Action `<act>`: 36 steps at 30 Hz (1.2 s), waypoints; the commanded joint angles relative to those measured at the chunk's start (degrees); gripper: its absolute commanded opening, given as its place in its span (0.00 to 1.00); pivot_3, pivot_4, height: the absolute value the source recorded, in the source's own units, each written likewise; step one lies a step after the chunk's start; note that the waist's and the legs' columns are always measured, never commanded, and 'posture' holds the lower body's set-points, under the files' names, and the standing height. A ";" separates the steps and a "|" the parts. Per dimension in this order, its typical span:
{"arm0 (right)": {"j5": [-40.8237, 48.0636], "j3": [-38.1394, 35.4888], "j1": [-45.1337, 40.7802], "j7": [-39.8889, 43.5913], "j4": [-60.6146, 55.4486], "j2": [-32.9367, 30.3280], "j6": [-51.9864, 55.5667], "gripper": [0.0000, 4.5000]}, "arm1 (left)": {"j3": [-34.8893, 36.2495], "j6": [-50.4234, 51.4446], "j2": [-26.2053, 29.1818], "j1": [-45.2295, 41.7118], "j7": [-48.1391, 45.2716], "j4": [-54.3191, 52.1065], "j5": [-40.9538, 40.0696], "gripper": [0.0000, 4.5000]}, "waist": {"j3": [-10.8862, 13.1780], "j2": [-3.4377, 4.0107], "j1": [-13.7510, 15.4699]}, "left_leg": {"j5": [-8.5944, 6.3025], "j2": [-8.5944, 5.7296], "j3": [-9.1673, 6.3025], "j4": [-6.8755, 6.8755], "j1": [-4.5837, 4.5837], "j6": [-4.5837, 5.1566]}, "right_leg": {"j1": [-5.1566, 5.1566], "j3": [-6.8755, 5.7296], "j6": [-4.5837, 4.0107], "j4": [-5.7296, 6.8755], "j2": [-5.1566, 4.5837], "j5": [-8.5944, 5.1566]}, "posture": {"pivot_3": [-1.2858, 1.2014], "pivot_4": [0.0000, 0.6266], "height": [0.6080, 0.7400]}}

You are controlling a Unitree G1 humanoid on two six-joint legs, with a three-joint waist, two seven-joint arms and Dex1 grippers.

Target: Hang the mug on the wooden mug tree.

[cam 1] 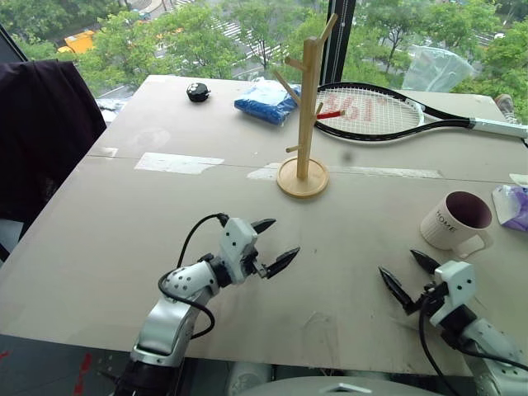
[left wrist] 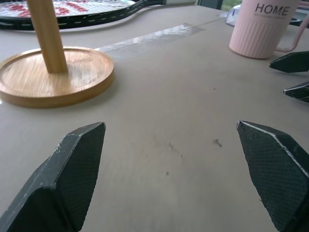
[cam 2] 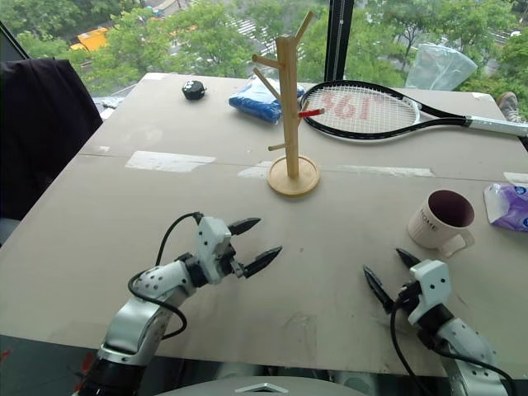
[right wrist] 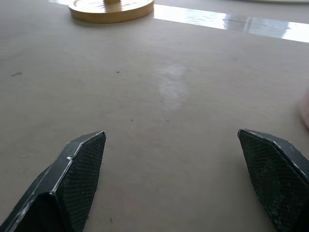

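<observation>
The cream mug (cam 1: 456,220) with "HOME" on its side stands upright on the table at the right, its maroon inside showing and its handle turned toward me; it also appears in the left wrist view as the mug (left wrist: 265,26). The wooden mug tree (cam 1: 304,115) stands on its round base at the table's middle, farther back. My right gripper (cam 1: 408,275) is open and empty, low over the table a little nearer than the mug and to its left. My left gripper (cam 1: 274,242) hovers open and empty left of centre, in front of the tree.
A tennis racket (cam 1: 388,111) lies behind the tree. A blue bag (cam 1: 266,102) and a small black object (cam 1: 198,91) sit at the back. A purple-and-white packet (cam 1: 513,206) lies right of the mug. A dark garment (cam 1: 41,140) hangs at the left.
</observation>
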 commanded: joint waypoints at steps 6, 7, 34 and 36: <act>0.49 -7.95 3.56 -13.30 -8.09 8.77 -0.87 0.99 | -4.94 -0.84 1.17 -11.12 -12.07 2.96 -2.92 1.00 | 0.04 0.05 -0.32 | 0.00 0.02 0.03 -0.01 0.09 -0.01 | -0.04 0.06 0.01 0.03 0.10 -0.01 | 0.52 0.24 0.35; -0.17 -8.22 3.43 -14.60 -8.47 9.57 -1.00 0.99 | -4.89 -0.11 1.27 -12.38 -13.06 3.08 -3.64 1.00 | 0.04 0.06 -0.30 | 0.00 0.01 0.04 -0.01 0.13 -0.01 | -0.03 0.10 0.01 0.05 0.11 -0.02 | 0.52 0.24 0.35; -4.19 -10.63 -10.54 -23.63 2.18 10.57 3.02 0.01 | -3.49 7.26 5.21 -16.34 -15.18 -4.69 -6.39 1.00 | 0.17 0.17 -0.38 | -0.01 0.00 0.68 -0.06 0.50 0.00 | -0.08 1.08 0.15 0.10 0.23 -0.09 | 0.52 0.24 0.35; -3.47 -10.37 -10.66 -22.68 1.95 10.20 3.48 0.01 | -3.26 7.16 5.03 -16.07 -14.64 -4.74 -6.27 1.00 | 0.17 0.17 -0.39 | -0.01 0.00 0.72 -0.06 0.50 0.00 | -0.11 1.14 0.15 0.10 0.25 -0.09 | 0.52 0.24 0.35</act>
